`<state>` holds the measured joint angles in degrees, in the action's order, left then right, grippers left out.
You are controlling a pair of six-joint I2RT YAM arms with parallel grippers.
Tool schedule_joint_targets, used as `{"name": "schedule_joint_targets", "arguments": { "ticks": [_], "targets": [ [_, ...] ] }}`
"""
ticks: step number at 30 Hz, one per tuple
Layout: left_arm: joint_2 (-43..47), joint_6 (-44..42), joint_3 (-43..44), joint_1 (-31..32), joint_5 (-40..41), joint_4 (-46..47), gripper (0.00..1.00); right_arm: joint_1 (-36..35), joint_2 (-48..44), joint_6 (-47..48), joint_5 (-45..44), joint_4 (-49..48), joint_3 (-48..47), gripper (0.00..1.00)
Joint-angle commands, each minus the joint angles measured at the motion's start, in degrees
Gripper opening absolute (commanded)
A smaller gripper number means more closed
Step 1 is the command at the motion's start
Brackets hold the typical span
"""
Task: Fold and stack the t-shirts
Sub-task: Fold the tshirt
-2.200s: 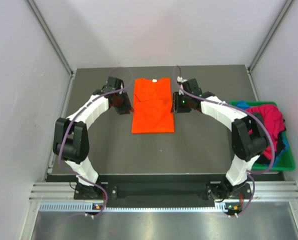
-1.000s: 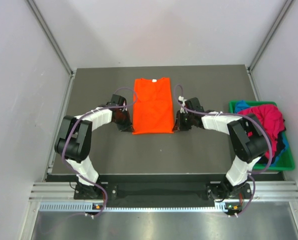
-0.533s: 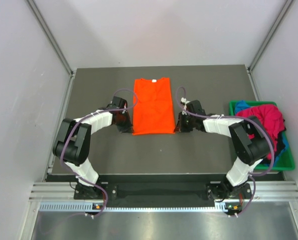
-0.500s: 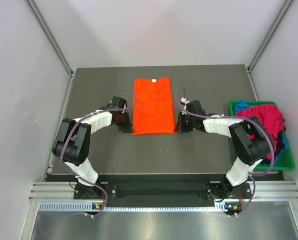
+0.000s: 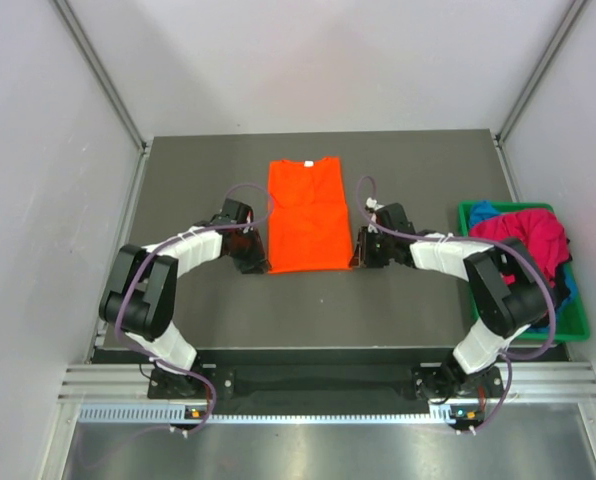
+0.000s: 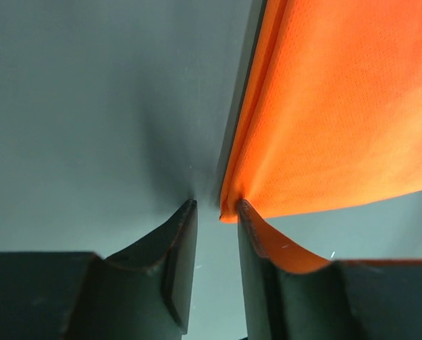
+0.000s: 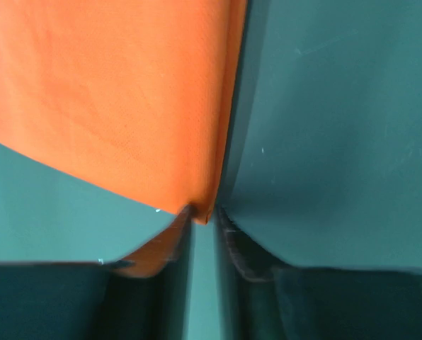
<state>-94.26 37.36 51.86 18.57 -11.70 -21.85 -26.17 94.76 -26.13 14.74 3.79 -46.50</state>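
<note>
Bin (image 5: 575, 330) of green plastic sits at the frame's right edge, holding magenta shirt (image 5: 534, 236) and blue shirt (image 5: 485, 210). Both arms bend low over the table (image 5: 428, 160). The left gripper (image 5: 259, 262) and right gripper (image 5: 359, 258) flank the lower corners of the orange shirt (image 5: 306, 215). The left jaws stand slightly apart; whether the right jaws pinch cloth I cannot tell. The shirt lies mid-frame, lengthwise up-down (collar toward the top).

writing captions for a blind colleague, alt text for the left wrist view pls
A corner of the orange t-shirt sits at the slightly parted tips of the left tool, low in the frame. The shirt fills the upper right, on a grey table.
</note>
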Motion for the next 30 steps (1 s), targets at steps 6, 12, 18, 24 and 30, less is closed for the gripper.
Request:
{"name": "schedule_joint_targets", "arguments": {
  "ticks": [6,12,18,24,30],
  "targets": [
    [1.5,2.3,-0.9,0.1,-0.8,-1.3,0.38,0.2,-4.7,-12.6,-3.0,1.0,3.5,0.36],
    [-0.3,4.0,-2.2,0.0,-2.9,1.5,0.33,-0.7,-4.7,-19.5,-3.2,-6.6,8.4,0.36],
    [-0.4,3.9,-3.2,0.1,-1.4,1.5,0.18,-1.1,-2.4,-19.8,-3.1,-8.9,9.4,0.36],
    [0.4,3.7,-2.8,0.1,-1.2,1.3,0.0,-1.2,-1.0,-17.5,-4.4,-8.6,9.2,0.1],
    [3.4,3.3,-3.1,0.3,-3.5,1.8,0.0,-1.8,-5.6,-13.3,-4.5,-5.9,9.7,0.0]
  ]
}}
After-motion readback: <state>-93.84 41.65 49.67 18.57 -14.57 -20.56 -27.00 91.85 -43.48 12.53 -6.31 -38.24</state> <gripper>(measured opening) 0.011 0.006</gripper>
